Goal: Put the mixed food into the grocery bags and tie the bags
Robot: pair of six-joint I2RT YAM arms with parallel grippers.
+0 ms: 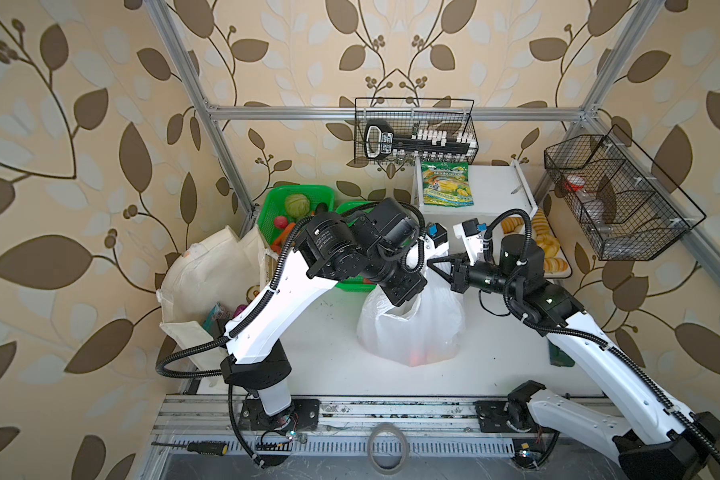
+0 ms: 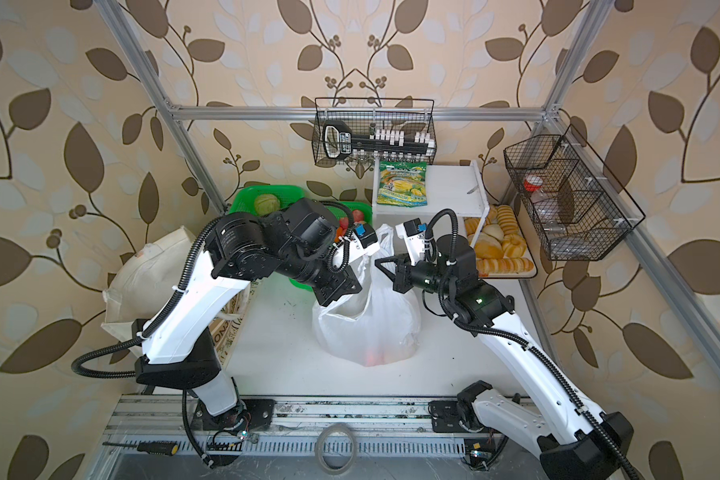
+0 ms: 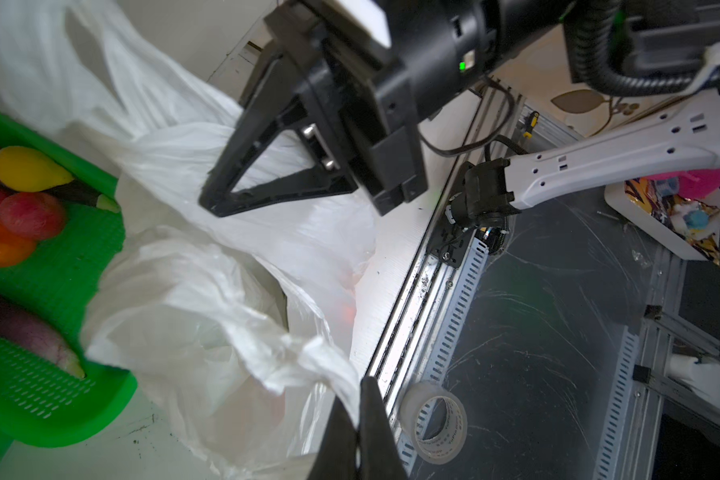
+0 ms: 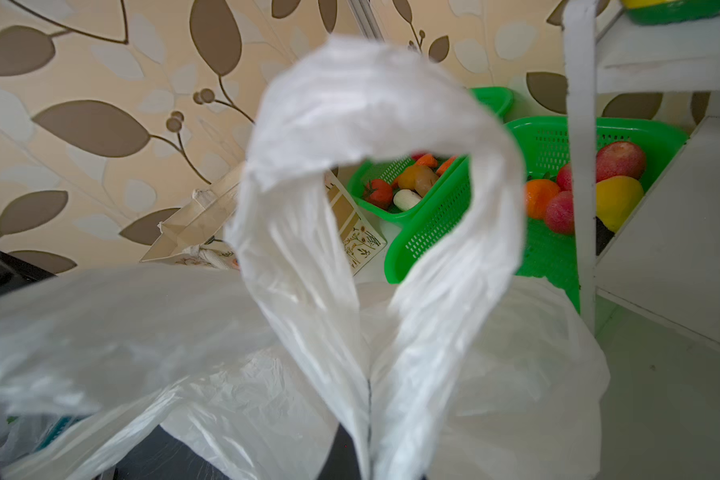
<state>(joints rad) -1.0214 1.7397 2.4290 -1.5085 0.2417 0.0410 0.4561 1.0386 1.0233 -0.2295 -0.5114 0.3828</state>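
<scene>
Closest to the lens, right wrist view: loop handle (image 4: 371,104) of the thin translucent white plastic carrier bag (image 1: 412,332), standing up as an open ring. It rises straight out of the right gripper (image 3: 213,201), whose jaws are clamped on the handle's base; that pinch is why the loop stands. Left gripper (image 3: 356,399) is clamped too, on a scrunched strip of film at the bag's opposite side. Handle or plain rim, can't tell.

Landmark: nearer green plastic mesh basket (image 4: 433,232). The carrier bag sits on the white table (image 1: 329,353) right against the basket's front, on the robot side. Red-orange food (image 2: 375,355) shows through the film at the bottom, pieces unreadable. Judgement: that weight anchors the bag so both sides can be drawn up and apart, set-up for crossing the handles into a knot.

Large cream cloth tote (image 1: 200,270) stands left of the basket in both top views, mouth open, a teal-blue packet (image 1: 215,318) inside, untied.

Judgement: filling looks done, the plastic bag's tie is the step in hand, no knot yet. Risk: thin film slipping or tearing under the pull.
</scene>
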